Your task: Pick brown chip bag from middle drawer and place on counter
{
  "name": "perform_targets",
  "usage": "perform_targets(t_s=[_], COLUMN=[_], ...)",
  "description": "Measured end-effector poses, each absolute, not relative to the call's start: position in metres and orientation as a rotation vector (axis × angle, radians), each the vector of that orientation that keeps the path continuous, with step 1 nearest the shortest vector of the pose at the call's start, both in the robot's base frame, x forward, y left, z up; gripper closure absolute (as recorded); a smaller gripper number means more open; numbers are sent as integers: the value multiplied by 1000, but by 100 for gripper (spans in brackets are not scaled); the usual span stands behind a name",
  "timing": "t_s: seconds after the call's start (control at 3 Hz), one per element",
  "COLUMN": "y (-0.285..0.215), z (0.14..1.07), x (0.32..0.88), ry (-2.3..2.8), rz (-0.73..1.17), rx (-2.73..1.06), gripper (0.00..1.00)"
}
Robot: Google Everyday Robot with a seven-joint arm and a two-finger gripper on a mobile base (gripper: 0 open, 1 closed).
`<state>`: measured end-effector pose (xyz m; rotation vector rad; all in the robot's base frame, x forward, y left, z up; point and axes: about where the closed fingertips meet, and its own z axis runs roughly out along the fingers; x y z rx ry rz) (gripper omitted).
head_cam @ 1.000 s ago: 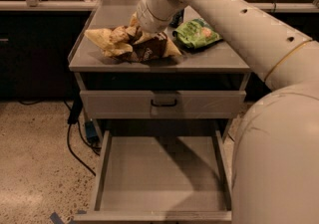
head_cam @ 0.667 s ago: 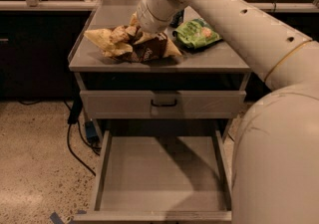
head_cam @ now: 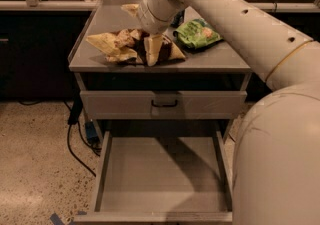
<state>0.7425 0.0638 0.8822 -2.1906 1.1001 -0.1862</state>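
The arm has barely moved since a moment ago, but the gripper has opened. We see the big white arm (head_cam: 235,24) sweeping in from the right over the grey table (head_cam: 220,59). Below, the middle drawer (head_cam: 160,174) stands pulled out, its tray bare. Above it is a shut drawer front (head_cam: 115,105) with a black handle (head_cam: 164,103). Up on the table, a crumpled tan bag (head_cam: 107,44) lies left and a green chip bag (head_cam: 197,34) lies right. The tan one is the brown chip bag (head_cam: 167,51), lying on the table. The gripper (head_cam: 151,39) is right down on that bag; it is wide open, and does not have hold.
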Motion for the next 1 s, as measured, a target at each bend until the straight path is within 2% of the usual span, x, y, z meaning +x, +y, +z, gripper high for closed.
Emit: perform_targets(t_s=[0.33, 1.0], y=[64, 32], z=[882, 938], x=[742, 734], ry=[1100, 1156], rz=[-187, -392], rx=[-2191, -2136], gripper=[0, 0])
